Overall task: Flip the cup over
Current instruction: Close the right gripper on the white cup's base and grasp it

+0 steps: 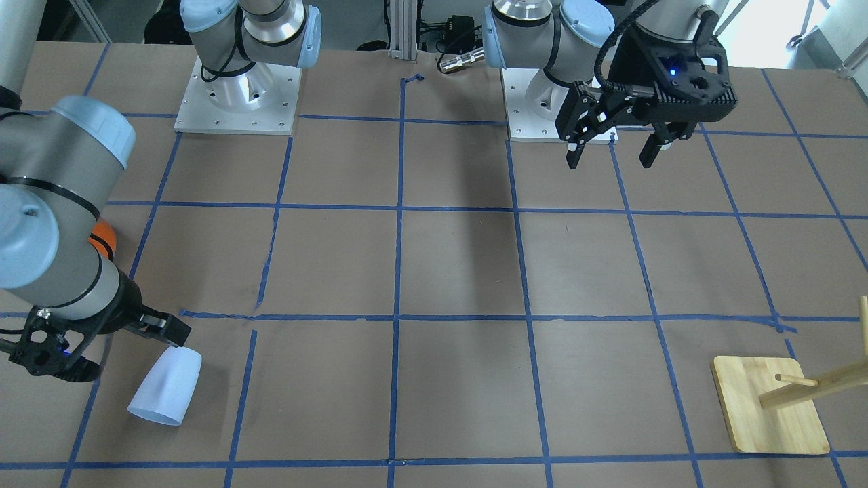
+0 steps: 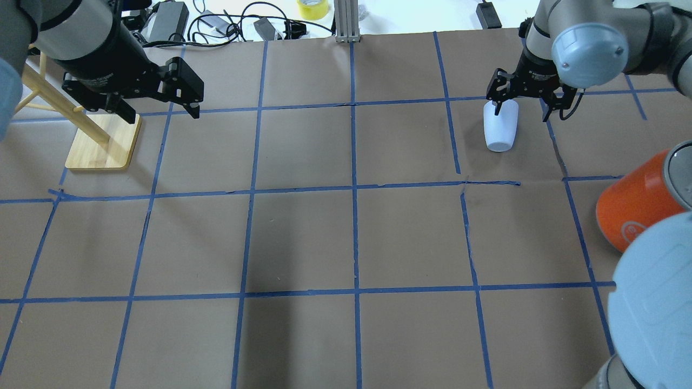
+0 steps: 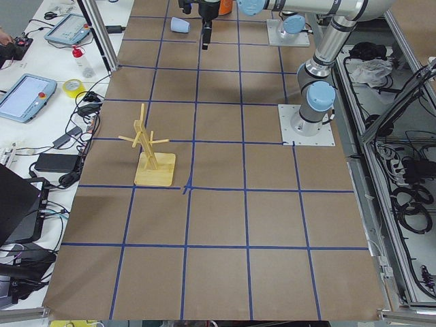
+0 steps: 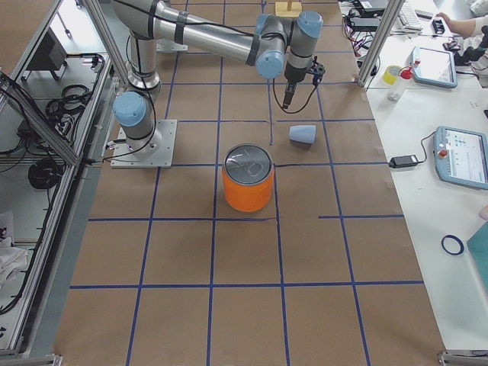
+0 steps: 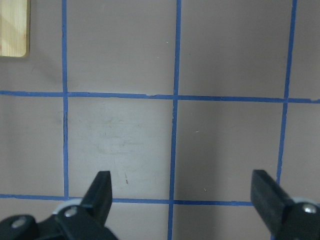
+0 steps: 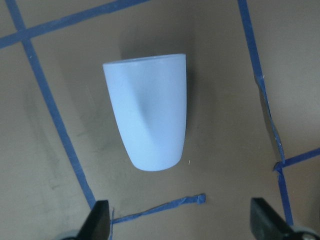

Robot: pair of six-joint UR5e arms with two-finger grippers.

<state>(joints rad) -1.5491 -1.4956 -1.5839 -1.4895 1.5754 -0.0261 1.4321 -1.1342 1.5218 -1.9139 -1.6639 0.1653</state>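
The cup (image 6: pixel 147 110), a small pale blue-white tumbler, lies on its side on the brown table, wide mouth pointing away from the robot. It also shows in the front view (image 1: pixel 166 386), the overhead view (image 2: pixel 500 127) and the right side view (image 4: pixel 302 134). My right gripper (image 6: pixel 182 220) is open and empty, just above the cup's narrow end, its jaws spread wider than the cup (image 2: pixel 521 108) (image 1: pixel 122 349). My left gripper (image 2: pixel 162 111) is open and empty, held above bare table far from the cup (image 1: pixel 610 152) (image 5: pixel 182 187).
A big orange can with a silver top (image 2: pixel 632 210) (image 4: pixel 248 183) stands on the robot's side of the cup, near the right arm. A wooden peg rack on a square base (image 2: pixel 102 146) stands near the left gripper (image 1: pixel 770 407). Blue tape lines grid the table.
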